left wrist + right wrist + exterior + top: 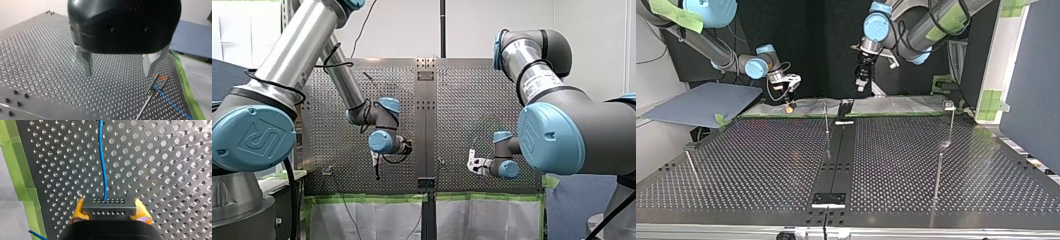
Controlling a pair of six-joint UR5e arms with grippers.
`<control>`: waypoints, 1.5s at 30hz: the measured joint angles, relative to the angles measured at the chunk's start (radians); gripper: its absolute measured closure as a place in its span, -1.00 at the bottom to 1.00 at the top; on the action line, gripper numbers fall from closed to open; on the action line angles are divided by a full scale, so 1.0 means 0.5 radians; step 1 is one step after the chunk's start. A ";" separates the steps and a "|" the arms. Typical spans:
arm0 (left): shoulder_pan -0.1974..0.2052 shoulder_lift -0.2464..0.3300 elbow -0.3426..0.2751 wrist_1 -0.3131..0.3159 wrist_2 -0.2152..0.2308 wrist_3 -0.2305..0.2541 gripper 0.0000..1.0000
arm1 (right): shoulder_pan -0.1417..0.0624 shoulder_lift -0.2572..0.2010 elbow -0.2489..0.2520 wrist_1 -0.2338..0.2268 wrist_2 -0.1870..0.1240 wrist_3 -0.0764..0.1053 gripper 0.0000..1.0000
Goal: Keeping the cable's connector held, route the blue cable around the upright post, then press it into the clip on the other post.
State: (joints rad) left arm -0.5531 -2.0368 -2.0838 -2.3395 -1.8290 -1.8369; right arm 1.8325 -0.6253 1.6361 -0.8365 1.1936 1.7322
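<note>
Okay, my right gripper (110, 213) is clamped on the grey connector (109, 204), with its yellow pads (78, 211) pinching both ends of the block. The blue cable (102, 160) leaves the connector's front face and runs straight ahead over the perforated table (162, 170), close to the edge with the green tape (17, 165).

Over on the other side, my left gripper (118, 73) hangs above the table with nothing in it. Its metal fingers (86, 61) stand wide apart and clear of the surface. Just beside one finger, near the taped edge, is the clip post (152, 86), its clip tipped in orange. The blue cable passes right by that clip. I'd say it lies next to the clip rather than in it, but I can't be sure from this angle.

From across the table, both grippers hang above the far edge. A thin upright post (826, 117) stands near that edge by the central strip, between the two of them.
</note>
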 joint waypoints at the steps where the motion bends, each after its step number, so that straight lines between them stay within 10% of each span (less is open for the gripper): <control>1: -0.002 0.022 -0.021 0.000 0.000 0.005 -1.00 | 0.000 0.000 0.000 0.000 0.000 0.000 1.00; 45: -0.008 0.111 -0.110 0.000 0.000 0.020 -1.00 | 0.003 0.000 0.000 -0.003 0.000 -0.003 1.00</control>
State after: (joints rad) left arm -0.5572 -1.9815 -2.1389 -2.3395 -1.8292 -1.8269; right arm 1.8339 -0.6253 1.6362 -0.8378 1.1936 1.7307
